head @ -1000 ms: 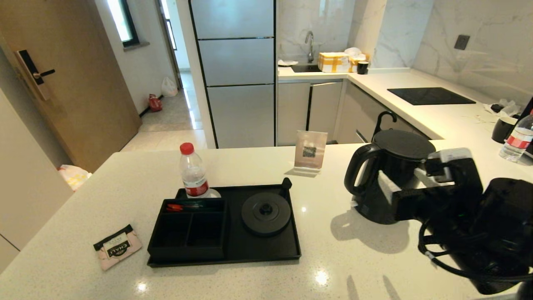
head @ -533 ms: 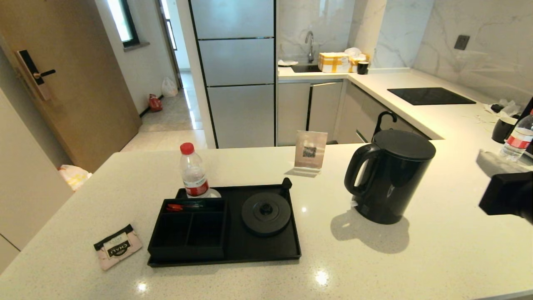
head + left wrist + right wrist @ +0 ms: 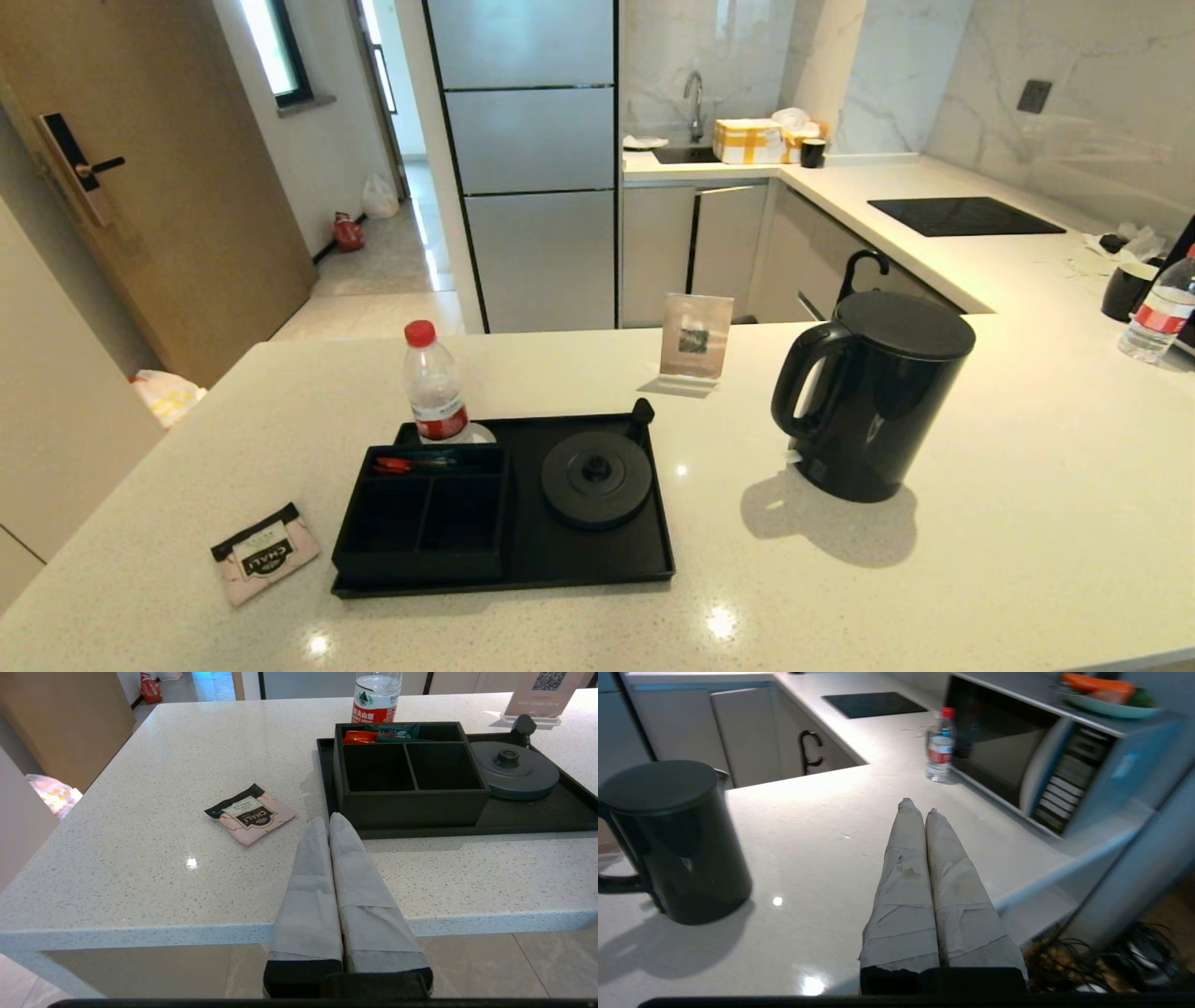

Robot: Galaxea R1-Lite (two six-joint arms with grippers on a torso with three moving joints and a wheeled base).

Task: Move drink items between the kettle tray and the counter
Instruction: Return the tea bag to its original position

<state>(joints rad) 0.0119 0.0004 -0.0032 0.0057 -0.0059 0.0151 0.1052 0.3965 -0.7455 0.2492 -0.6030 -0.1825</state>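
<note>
Tea sachet (image 3: pixel 264 553) flat on counter (image 3: pixel 560 373), just left of kettle tray (image 3: pixel 597 560); left gripper (image 3: pixel 329 822) clenched, empty, hanging off the counter's near edge, sachet ahead beside its tips. Kettle base disc (image 3: pixel 597 477) bare. Kettle (image 3: pixel 873 394) upright on counter right of tray. Right gripper (image 3: pixel 916 806) clenched, empty, clear of the kettle

Kitchen interior, daylit. Tall grey refrigerator (image 3: pixel 527 159) with 3 door panels stood at the back; beside it, a sink with chrome faucet (image 3: pixel 694 103) under marble-veined wall cladding (image 3: pixel 1074 93). Pale cabinet doors (image 3: pixel 695 247) ran below. Black induction hob (image 3: pixel 966 216) was set in the side worktop. Wooden door (image 3: pixel 140 187), small window (image 3: pixel 275 47), beige tiled floor (image 3: pixel 373 313).
</note>
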